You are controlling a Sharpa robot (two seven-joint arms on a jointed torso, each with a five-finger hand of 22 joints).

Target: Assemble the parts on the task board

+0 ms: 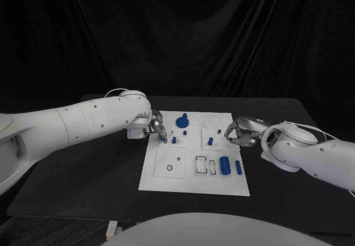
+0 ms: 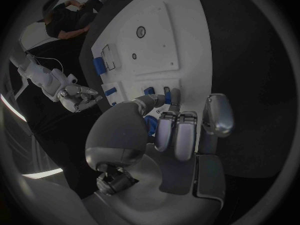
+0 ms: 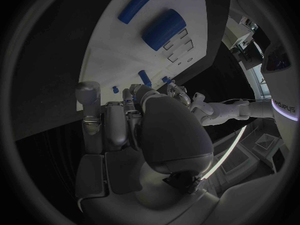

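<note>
Judging from how things lie, I am partway through: on the task board (image 1: 194, 183) several small blue pegs (image 1: 210, 141) already stand upright near the middle, while a thick blue cylinder (image 1: 224, 165) and a slimmer blue rod (image 1: 238, 167) lie loose toward its near right side. My left hand (image 1: 153, 126) hovers at the board's left edge, my right hand (image 1: 239, 134) at its right; both have fingers curled in, and I cannot tell whether either holds a part. No readable writing on the board.

Left hand (image 1: 152, 126) fingers curled downward, right hand (image 1: 238, 133) fingers curled in, both arms reaching inward
</note>
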